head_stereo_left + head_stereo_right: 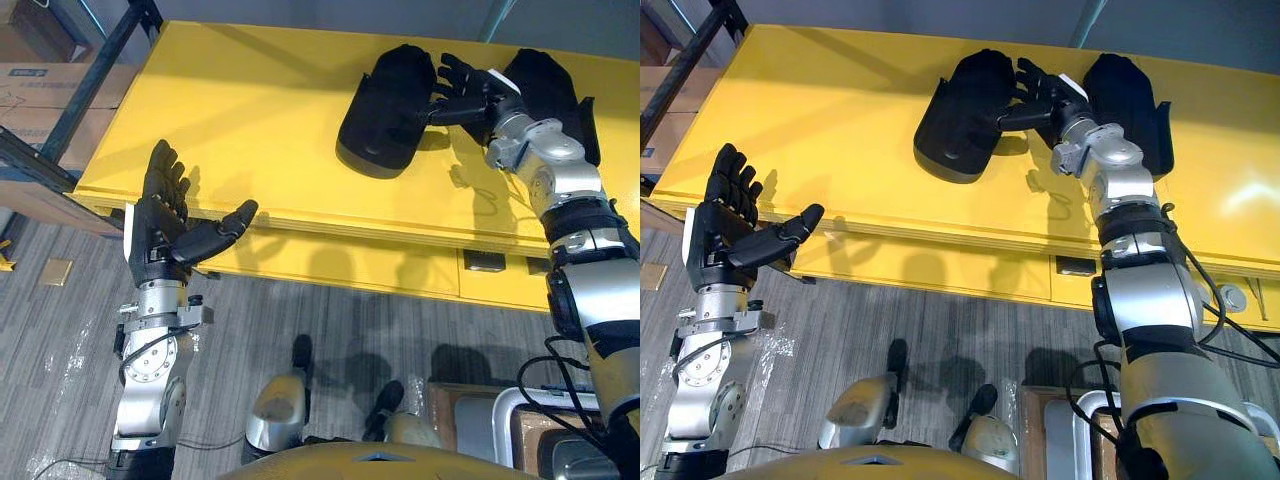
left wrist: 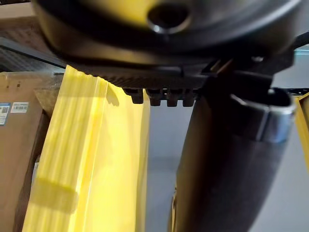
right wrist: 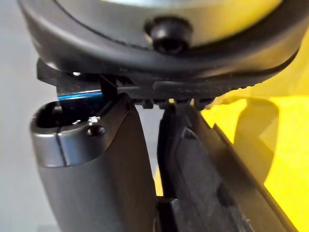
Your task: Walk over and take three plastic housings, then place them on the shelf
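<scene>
On the yellow shelf [image 1: 270,120], the right hand [image 1: 472,95] was open at the right edge of one black housing [image 1: 385,110]. A second housing [image 1: 550,80] lay just right. The left hand [image 1: 160,215] hung open and empty by the near-left edge.

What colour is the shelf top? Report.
Bright yellow flat shelf top, clearest in left eye view.

The right hand [image 1: 468,88] covers the left housing's [image 1: 385,110] inner side with its fingers spread, its wrist hides part of the right housing [image 1: 548,72], and the shelf [image 1: 250,110] runs off-frame.
</scene>
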Controlling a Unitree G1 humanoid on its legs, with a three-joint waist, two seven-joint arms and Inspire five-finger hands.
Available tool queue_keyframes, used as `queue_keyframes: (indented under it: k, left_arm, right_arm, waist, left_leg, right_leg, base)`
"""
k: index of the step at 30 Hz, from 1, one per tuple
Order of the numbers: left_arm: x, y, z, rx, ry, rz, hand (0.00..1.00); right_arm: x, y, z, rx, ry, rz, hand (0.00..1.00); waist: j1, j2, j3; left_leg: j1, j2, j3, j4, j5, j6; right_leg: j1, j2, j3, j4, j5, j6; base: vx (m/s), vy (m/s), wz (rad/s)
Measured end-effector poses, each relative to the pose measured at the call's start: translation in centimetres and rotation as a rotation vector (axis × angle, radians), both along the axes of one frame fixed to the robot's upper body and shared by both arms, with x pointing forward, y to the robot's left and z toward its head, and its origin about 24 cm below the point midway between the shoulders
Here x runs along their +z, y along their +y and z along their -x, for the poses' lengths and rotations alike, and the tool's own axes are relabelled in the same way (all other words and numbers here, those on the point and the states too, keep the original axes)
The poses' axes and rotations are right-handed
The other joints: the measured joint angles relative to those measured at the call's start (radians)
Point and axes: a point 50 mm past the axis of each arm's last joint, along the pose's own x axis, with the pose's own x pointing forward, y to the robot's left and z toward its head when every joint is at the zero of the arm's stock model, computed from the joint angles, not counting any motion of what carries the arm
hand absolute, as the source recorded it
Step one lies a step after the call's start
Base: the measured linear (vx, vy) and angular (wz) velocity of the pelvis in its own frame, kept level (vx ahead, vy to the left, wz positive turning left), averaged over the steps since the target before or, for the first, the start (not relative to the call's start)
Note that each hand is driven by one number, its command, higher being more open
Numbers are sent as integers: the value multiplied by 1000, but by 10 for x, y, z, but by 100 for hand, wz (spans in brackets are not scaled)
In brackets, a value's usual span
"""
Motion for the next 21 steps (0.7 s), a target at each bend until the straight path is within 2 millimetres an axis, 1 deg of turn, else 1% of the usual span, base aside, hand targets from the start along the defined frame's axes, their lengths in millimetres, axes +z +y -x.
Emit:
queue_keyframes:
  k: [3,5,8,13,16,19,21]
  left_arm:
    - [0,0,0,2,0,2,100]
    - [0,0,0,2,-11,5,100]
    - [1,1,0,0,-19,26,100]
    - [2,-1,1,-15,-34,28,100]
    - [0,-4,0,-37,-31,29,100]
    - [0,-7,0,-61,-34,22,100]
    - [1,-9,1,-71,-50,1,100]
  right_arm:
    - [10,-1,-1,-8,-12,43,100]
    - [11,-2,-1,-11,-26,45,100]
    - [22,-2,-3,-24,-52,41,100]
    - [31,-1,-3,-31,-96,43,100]
    - [37,1,-3,-33,-111,48,100]
    - [46,3,-3,-54,-174,59,100]
    - [60,3,0,-90,-260,65,100]
  waist:
    - [0,16,10]
    - [2,19,12]
    - [7,30,20]
    - [28,31,22]
    - [31,31,22]
    - [30,31,22]
    - [25,31,22]
  left_leg:
    - [-9,2,-11,0,-2,-3]
    - [-17,4,-16,-1,0,-7]
    - [-30,4,-21,0,8,-2]
    - [-32,5,-25,2,10,-2]
    - [-32,4,-28,3,9,-2]
    - [-32,6,-30,6,8,-4]
    - [-32,9,-28,8,7,-6]
  right_leg:
    - [-3,0,-10,2,-1,-1]
    - [-9,0,-15,3,-1,-1]
    - [-22,0,-18,8,-1,-2]
    - [-22,5,-21,8,-4,-6]
    - [-20,7,-22,8,-5,-8]
    - [-20,8,-21,13,-7,-9]
    - [-20,11,-18,13,-7,-10]
  base:
    - [-49,9,9]
    - [-28,6,9]
    - [-11,2,5]
    - [6,-6,1]
    - [-2,-9,4]
    - [-11,0,0]
    - [-33,-5,-4]
